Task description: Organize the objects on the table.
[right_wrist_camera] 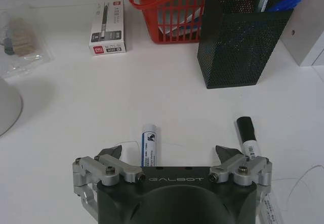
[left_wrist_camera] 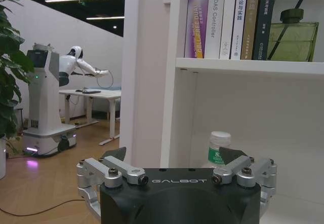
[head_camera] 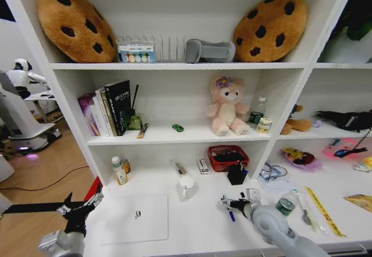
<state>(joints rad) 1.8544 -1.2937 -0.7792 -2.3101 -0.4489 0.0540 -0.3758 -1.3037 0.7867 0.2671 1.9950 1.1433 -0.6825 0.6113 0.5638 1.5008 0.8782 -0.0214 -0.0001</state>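
The silver laptop (head_camera: 135,216) lies closed on the white table (head_camera: 197,234) at the front left. My right gripper (head_camera: 228,202) (right_wrist_camera: 168,152) hovers open just above the table, over a white-and-blue pen (right_wrist_camera: 149,150) (head_camera: 231,215). A black-capped marker (right_wrist_camera: 248,137) lies beside one of its fingers. A green-labelled bottle (head_camera: 285,206) and a yellow ruler (head_camera: 322,210) sit to the right. The tiny green toy car (head_camera: 178,128) rests on the middle shelf. My left gripper (head_camera: 81,206) (left_wrist_camera: 173,154) is open and empty at the table's left edge, beside the laptop.
A black mesh pen holder (right_wrist_camera: 238,36) (head_camera: 236,175) and a red basket (right_wrist_camera: 167,11) (head_camera: 228,155) stand just beyond the right gripper, with a pen box (right_wrist_camera: 107,29) beside them. A white mug (head_camera: 186,182) and small bottles (head_camera: 120,171) stand at the back. Shelf uprights (left_wrist_camera: 152,82) border the left arm.
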